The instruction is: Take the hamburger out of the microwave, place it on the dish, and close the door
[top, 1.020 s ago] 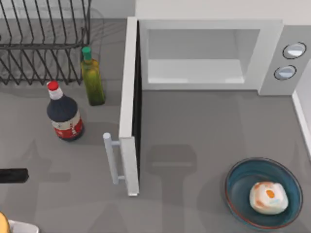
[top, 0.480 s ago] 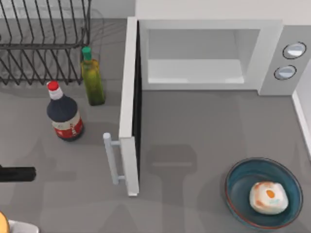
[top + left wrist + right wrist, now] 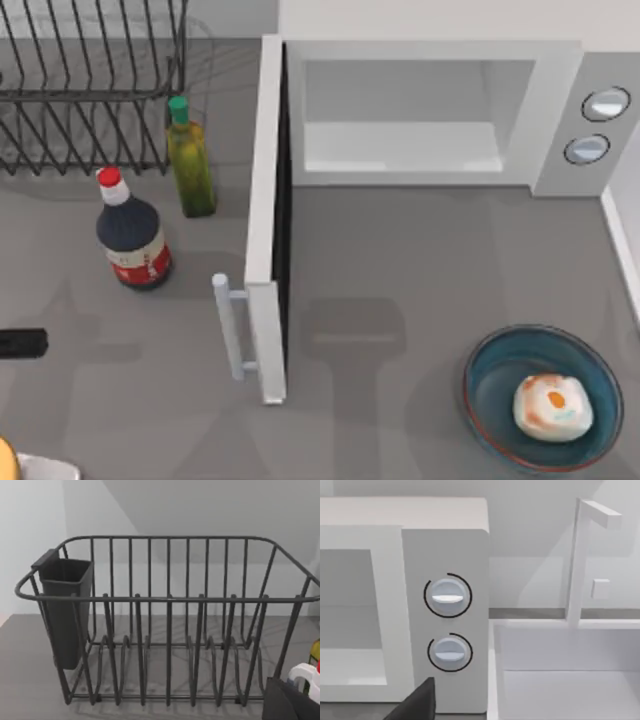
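Top view: the hamburger (image 3: 552, 407) is seen resting on the white dish (image 3: 487, 370) at the near left of the desk (image 3: 400, 270), so the transfer is judged complete and only the closing of the door (image 3: 266, 220) remains. The microwave (image 3: 560, 110) stands at the far side with its cavity empty. The door is swung fully open; its long axis runs from the far hinge edge toward the near side, roughly square to the microwave front, with the bar handle (image 3: 228, 325) on its left face at the near end.

The coming move is governed by one relation: the door's outer face and handle look toward the left, and to be shut the free edge must be swept rightward and then away to the far side. A dark part of the left arm (image 3: 22, 343) is visible at the left edge, at about the handle's depth and well apart from it, with bare desk between. The left arm is therefore judged the nearer and better-placed one for the push. Whether its jaws are open or closed cannot be told.

Left wrist view: a wire dish rack (image 3: 170, 620) with a dark cutlery cup (image 3: 65, 610) is faced.

Right wrist view: the two knobs (image 3: 447, 596) on the microwave's panel are faced; the state of the right jaws cannot be told either.

A soy sauce bottle (image 3: 132, 235) and an oil bottle (image 3: 190, 165) stand left of the door, off the sweep path.
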Robot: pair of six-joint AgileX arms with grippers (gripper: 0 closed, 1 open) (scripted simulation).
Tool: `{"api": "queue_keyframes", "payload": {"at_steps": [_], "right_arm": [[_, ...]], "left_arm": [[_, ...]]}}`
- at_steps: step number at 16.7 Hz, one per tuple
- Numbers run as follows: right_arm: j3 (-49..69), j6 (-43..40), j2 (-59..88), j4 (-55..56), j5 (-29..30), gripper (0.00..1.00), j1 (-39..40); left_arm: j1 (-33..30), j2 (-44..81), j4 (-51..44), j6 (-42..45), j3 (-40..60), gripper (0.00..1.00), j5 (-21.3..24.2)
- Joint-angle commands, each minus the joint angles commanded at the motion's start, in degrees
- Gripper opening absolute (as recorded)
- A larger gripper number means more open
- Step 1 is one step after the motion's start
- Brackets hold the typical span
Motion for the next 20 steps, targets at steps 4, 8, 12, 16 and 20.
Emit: {"api": "queue_keyframes", "payload": {"at_steps": [4, 8, 12, 16, 20], "right_arm": [[0.0, 0.0, 0.0, 0.0, 0.0, 1.00, 0.0], [0.0, 0.0, 0.0, 0.0, 0.0, 1.00, 0.0], [0.0, 0.0, 0.0, 0.0, 0.0, 1.00, 0.0], [0.0, 0.0, 0.0, 0.0, 0.0, 1.00, 0.0], [0.0, 0.0, 0.0, 0.0, 0.0, 1.00, 0.0]], "left_arm": [[4.1, 1.4, 1.1, 0.0, 0.2, 0.00, 4.1], [4.1, 1.4, 1.3, 0.1, -0.1, 0.00, 4.1], [10.2, 6.0, 7.2, 0.2, -1.3, 0.00, 10.2], [15.1, 8.8, 11.2, 0.2, -2.6, 0.00, 15.2], [14.8, 8.7, 11.0, 0.2, -2.3, 0.00, 14.9]]}}
